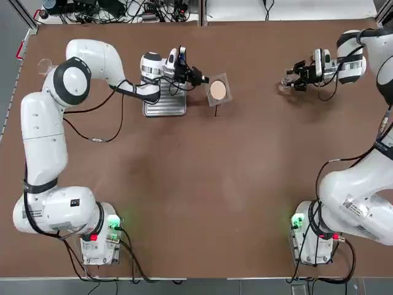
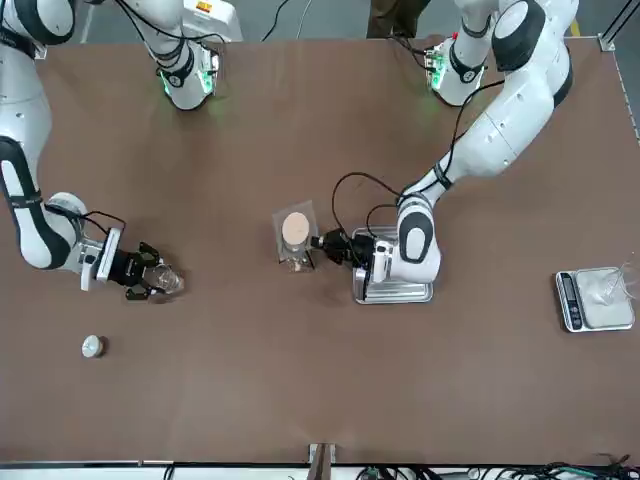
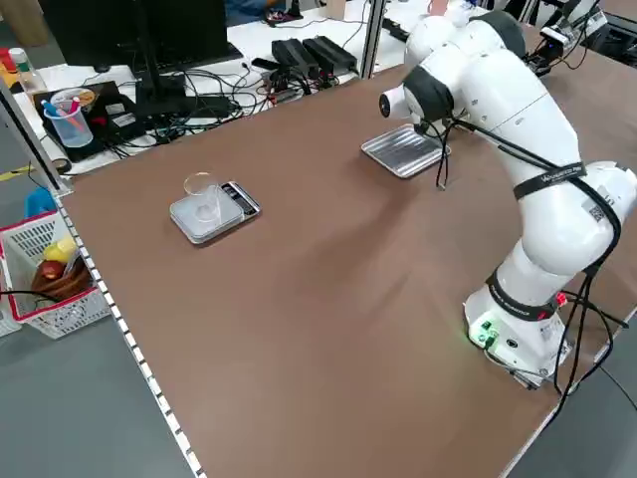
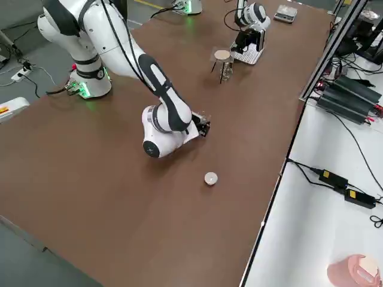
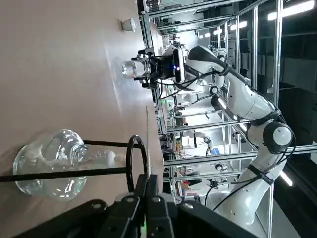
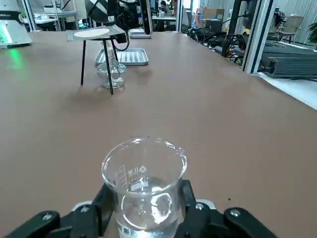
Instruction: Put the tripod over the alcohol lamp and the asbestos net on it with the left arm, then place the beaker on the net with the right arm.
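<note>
The left jaws (image 5: pixel 146 179) are together, pinching the near edge of the asbestos net (image 1: pixel 218 90). The net lies just ahead of them, over the ring of the tripod (image 6: pixel 83 62), whose legs go down around the alcohol lamp (image 6: pixel 118 74), below and beyond these jaws. The net looks light and bendy, so I think it is good to open slowly, otherwise it may drag the thin wire stand, or knock the glass lamp.

The right jaws (image 6: pixel 145 191) are clamped on the beaker (image 6: pixel 143 163), one at each side of its wall, with the rim above them, well apart from the net. It is thin glass, probably light, slippery and easy to crack. I would keep this hold on the straight wall, squeeze gently, and bring it level onto the tan disc.
</note>
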Motion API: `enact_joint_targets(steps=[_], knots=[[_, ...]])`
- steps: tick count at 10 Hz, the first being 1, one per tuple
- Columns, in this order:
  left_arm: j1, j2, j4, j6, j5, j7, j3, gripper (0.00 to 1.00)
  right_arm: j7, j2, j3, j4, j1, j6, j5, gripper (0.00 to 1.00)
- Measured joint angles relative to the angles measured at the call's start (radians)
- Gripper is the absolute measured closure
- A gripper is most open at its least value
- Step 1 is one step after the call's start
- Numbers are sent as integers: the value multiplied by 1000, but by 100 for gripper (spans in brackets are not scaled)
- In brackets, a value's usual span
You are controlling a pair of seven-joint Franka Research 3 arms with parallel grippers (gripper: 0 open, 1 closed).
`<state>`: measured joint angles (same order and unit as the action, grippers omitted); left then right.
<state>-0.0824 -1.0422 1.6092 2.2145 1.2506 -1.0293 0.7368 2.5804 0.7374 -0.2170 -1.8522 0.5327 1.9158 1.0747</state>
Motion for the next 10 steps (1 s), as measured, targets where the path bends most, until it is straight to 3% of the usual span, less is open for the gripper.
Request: enact_joint_targets(steps=[5,6,7,9,10], knots=[[-2,0,6,0,0,-4,-8,95,0,0,-2,0,-9,0,0,42],[-2,0,6,0,0,-5,-9,84,0,0,-2,0,-9,0,0,42],[-2,0,6,0,0,-5,-9,81,0,0,-2,0,-9,0,0,42],[-2,0,6,0,0,-5,-9,64,0,0,-2,0,-10,0,0,42],[-2,0,6,0,1,-5,-9,60,0,0,-3,0,-14,0,0,42]])
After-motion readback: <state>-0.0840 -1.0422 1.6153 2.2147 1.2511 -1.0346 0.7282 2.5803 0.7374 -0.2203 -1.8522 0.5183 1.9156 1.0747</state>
